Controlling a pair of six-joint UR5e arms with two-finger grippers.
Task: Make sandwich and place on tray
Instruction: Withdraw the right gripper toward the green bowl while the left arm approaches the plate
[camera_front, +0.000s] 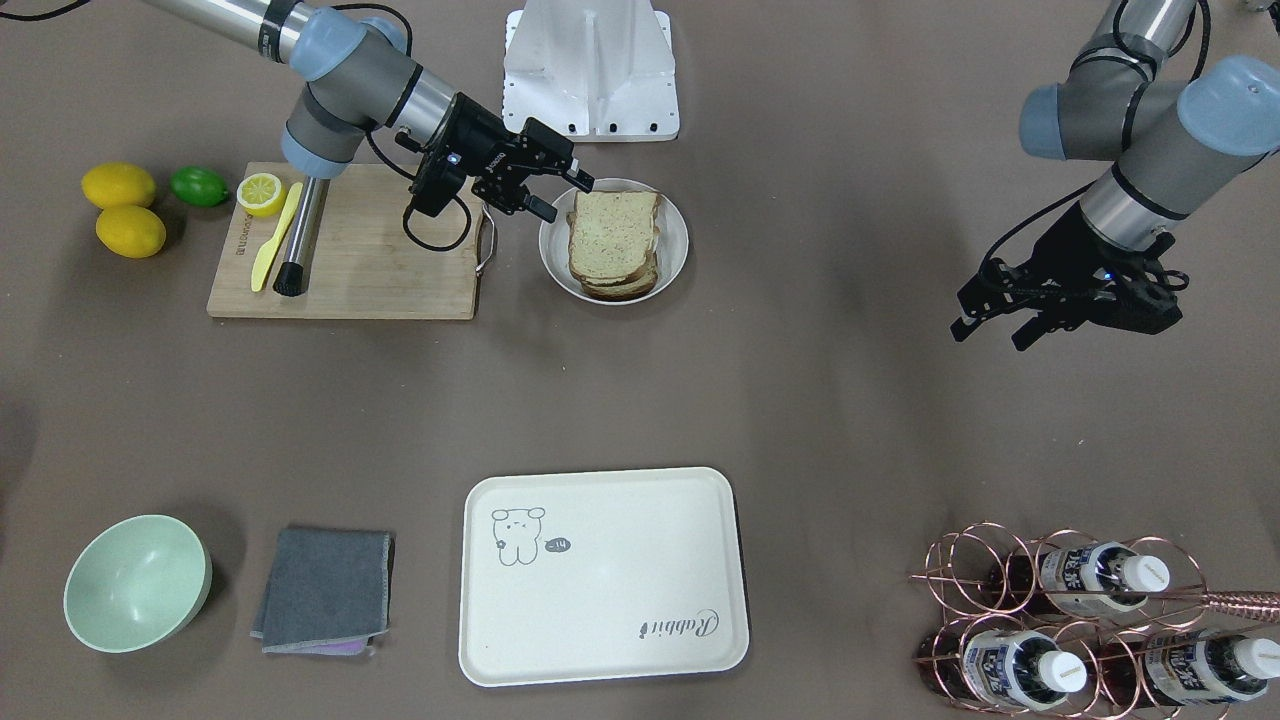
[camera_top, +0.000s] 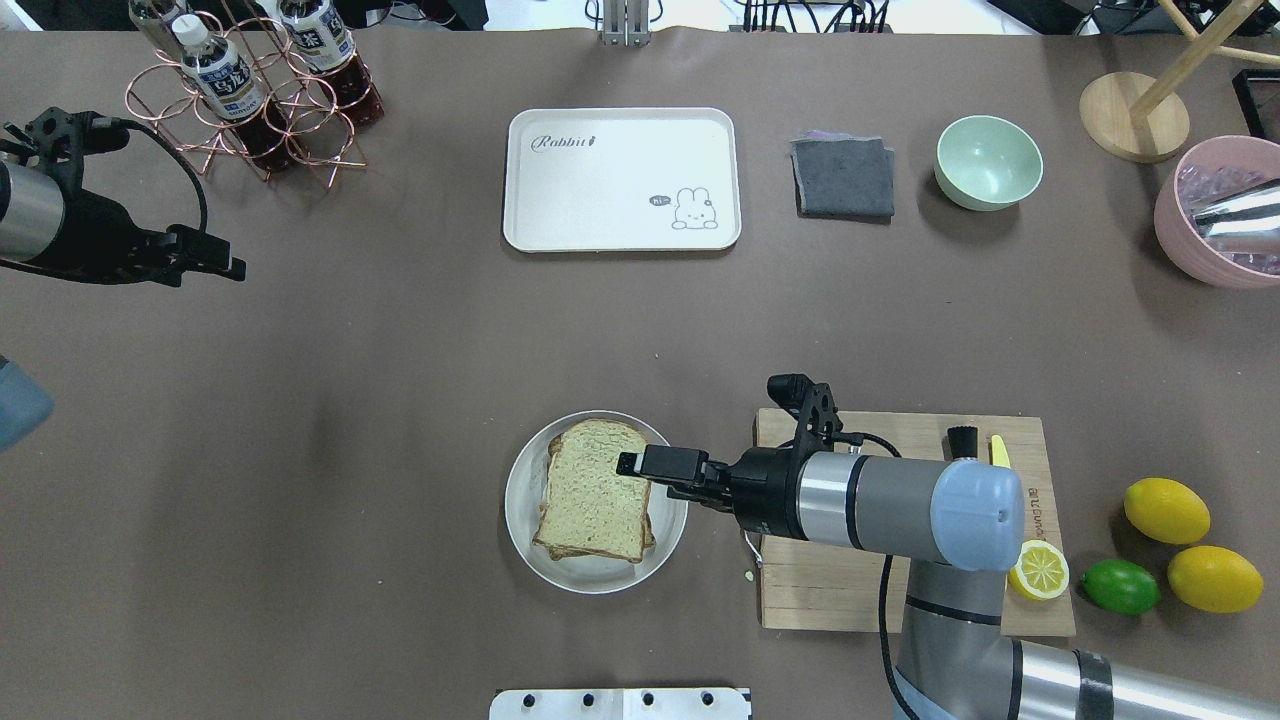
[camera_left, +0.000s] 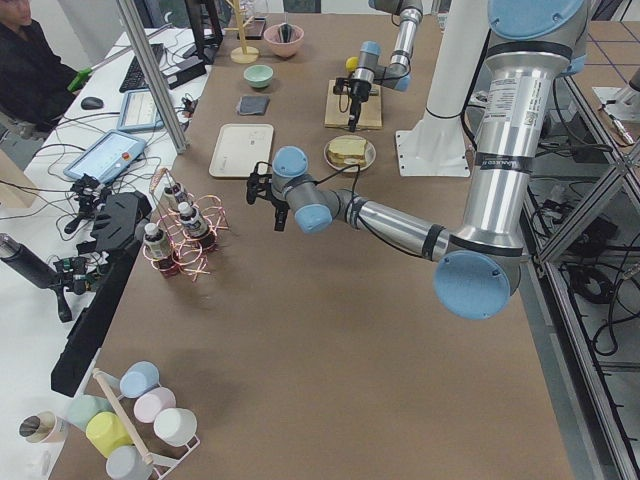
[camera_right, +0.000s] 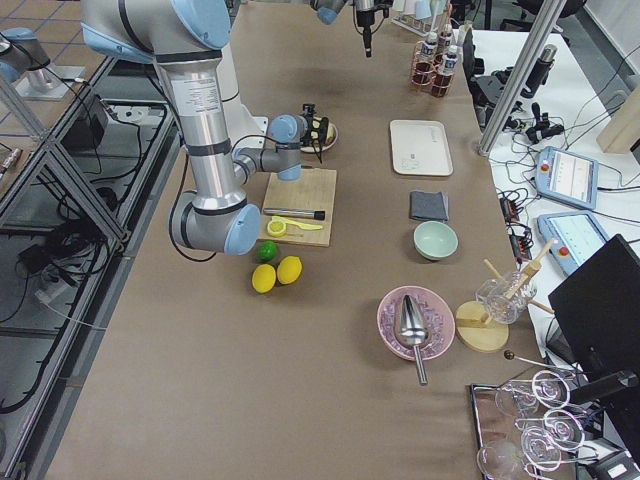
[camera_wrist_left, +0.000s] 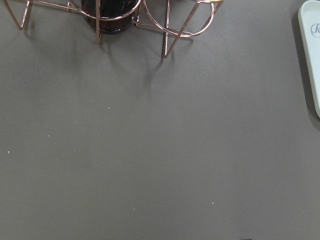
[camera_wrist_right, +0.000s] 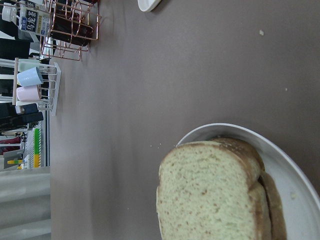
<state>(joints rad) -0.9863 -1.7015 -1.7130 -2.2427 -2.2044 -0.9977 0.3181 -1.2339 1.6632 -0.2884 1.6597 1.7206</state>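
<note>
Right pincer (camera_front: 563, 196), spread, hovers over the sandwich (camera_front: 612, 240) in a white dish (camera_front: 674, 228). Left pincer (camera_front: 990, 334) hangs spread, well apart.

bread (camera_front: 612, 238) pale speckled, brown crust | dish (camera_front: 676, 262) white | tray (camera_front: 600, 620) cream, dark rabbit line-art + script | cloth (camera_front: 325, 590) grey | bowl (camera_front: 135, 582) mint | worktop (camera_front: 800, 400) grey-brown

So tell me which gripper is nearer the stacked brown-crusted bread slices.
Right. The right gripper hovers at the edge of the bread slices; the left gripper hangs far off, near the copper bottle rack.
</note>
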